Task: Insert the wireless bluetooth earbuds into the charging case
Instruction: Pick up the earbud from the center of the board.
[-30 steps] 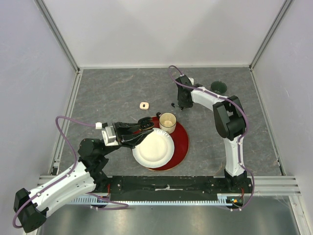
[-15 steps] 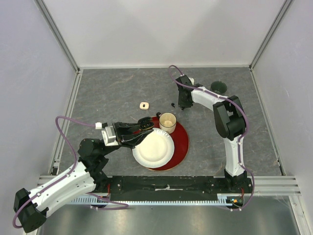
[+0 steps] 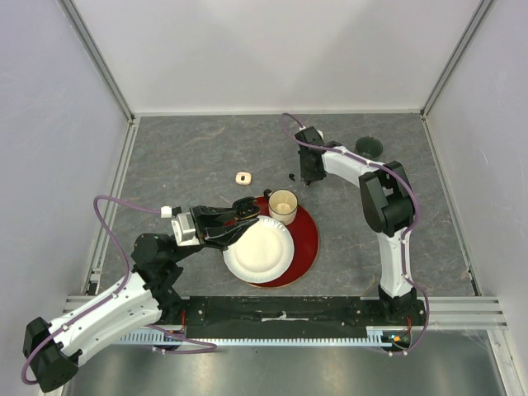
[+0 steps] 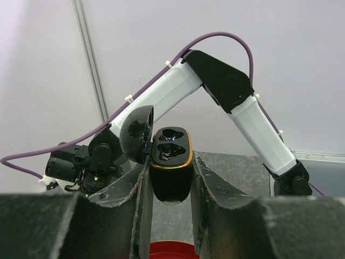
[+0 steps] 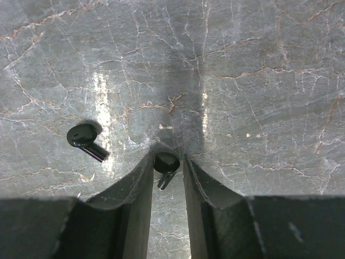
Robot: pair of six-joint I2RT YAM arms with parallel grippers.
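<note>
My left gripper (image 3: 239, 218) (image 4: 170, 162) is shut on a black charging case (image 4: 170, 186) with a gold rim. It holds the case upright above the plates, lid (image 4: 137, 132) swung open to the left, both sockets empty. My right gripper (image 3: 307, 176) (image 5: 168, 156) points straight down at the tabletop at the back. Its fingers are part open around a black earbud (image 5: 166, 163) that lies on the table. A second black earbud (image 5: 85, 139) lies just to its left, also seen in the top view (image 3: 293, 176). No white earbuds show loose.
A mug (image 3: 283, 205) and a white paper plate (image 3: 259, 249) sit on a red plate (image 3: 308, 241) in the middle. A small white case-like thing (image 3: 242, 177) lies left of the mug. A dark round bowl stands at the back right.
</note>
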